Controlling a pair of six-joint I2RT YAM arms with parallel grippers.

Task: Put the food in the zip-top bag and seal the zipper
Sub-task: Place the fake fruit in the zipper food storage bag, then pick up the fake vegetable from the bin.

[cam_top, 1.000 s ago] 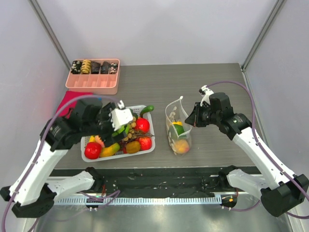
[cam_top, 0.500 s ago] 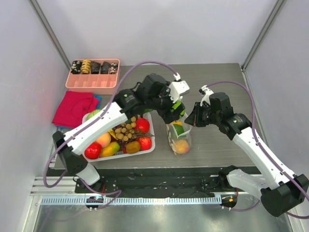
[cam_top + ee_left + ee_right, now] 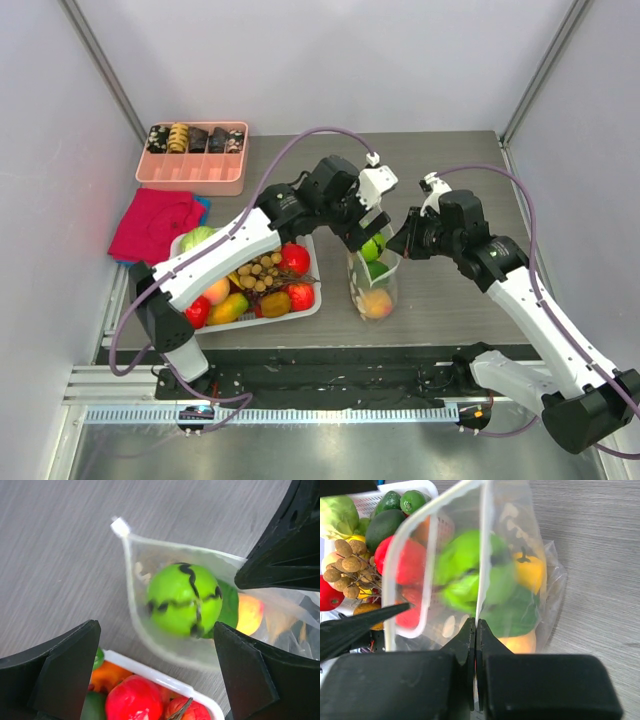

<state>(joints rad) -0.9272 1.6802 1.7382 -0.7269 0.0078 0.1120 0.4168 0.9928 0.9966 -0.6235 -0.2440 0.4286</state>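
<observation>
Several pieces of the food, a red apple [image 3: 294, 258] and a pale cabbage [image 3: 198, 238] among them, lie in the white basket [image 3: 290, 313] on the left of the table, not yet bagged. Just right of the basket we see the left gripper [image 3: 362, 230] tilted over the zip-top bag [image 3: 129, 580]. Its jaws stand wide apart and grip nothing. Between them, in the wrist view, a green striped fruit [image 3: 182, 600] sits in the bag's mouth, clear of both fingers, with a peach-coloured piece and a darker green one beneath it.

The bag stands upright with its mouth facing up. On its right side the right gripper [image 3: 402, 242] is clamped on the rim, pinching the zipper [image 3: 484, 530] edge so that the mouth is held open.

We judge that the next move turns on this: the rest of the food lies to the left of the bag, on the left arm's side, so that arm is the nearer one to fetch it. The right arm must hold the rim, since the floppy pouch would likely slump if let go. Sealing is not yet due.
</observation>
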